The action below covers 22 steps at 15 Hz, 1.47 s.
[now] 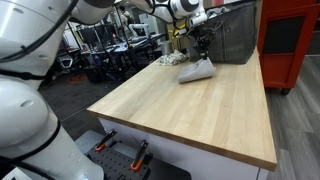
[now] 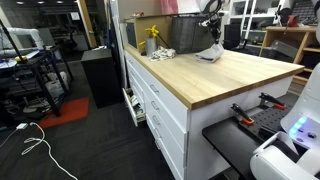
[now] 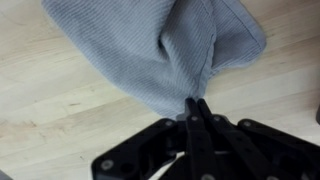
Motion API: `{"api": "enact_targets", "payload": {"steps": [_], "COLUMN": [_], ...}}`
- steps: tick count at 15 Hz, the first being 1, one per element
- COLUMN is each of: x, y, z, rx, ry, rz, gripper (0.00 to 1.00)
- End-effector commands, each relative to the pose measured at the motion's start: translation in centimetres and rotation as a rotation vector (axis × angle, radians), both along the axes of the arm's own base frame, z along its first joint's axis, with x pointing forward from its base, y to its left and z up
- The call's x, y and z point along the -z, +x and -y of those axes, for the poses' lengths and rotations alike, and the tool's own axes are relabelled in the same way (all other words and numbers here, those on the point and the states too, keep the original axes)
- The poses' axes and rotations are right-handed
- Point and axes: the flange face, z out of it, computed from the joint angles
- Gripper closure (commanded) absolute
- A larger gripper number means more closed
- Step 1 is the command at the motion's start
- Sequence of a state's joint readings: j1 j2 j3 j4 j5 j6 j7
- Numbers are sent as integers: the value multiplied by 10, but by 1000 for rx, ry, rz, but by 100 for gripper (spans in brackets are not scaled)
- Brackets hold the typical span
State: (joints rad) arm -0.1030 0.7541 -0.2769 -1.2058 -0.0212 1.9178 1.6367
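Surface: pale wooden tabletop [image 1: 190, 115] in a cluttered workshop, with white drawers [image 2: 160, 105] under it.
Cloth: grey knitted cloth [image 3: 150, 50] at the far end of the tabletop, drawn up into a peak, its lower edge lying on the wood.
Gripper: gripper [image 3: 196, 103] just above the cloth, fingers pressed together and pinching a fold of it.
Behind: grey bin [image 1: 235, 35] just past the cloth; red cabinet [image 1: 292, 40] beside the table.
Also: yellow object [image 2: 152, 38] on the same tabletop, apart from the cloth.
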Motion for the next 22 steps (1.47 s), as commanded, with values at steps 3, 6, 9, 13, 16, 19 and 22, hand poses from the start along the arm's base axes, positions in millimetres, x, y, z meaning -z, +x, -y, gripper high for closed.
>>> {"api": "enact_targets", "payload": {"steps": [3, 6, 9, 13, 16, 19, 22], "x": [4, 5, 6, 15, 29, 39, 40], "y": [20, 29, 35, 40, 42, 42, 44], "z": [-40, -55, -62, -60, -48, -29, -16], "rx": [-70, -93, -108, -105, -80, -57, -38], "ry": [-9, -24, -54, -35, -7, -15, -17], "rz": [38, 34, 29, 3, -32, -58, -58], "gripper": [99, 99, 99, 99, 99, 99, 99]}}
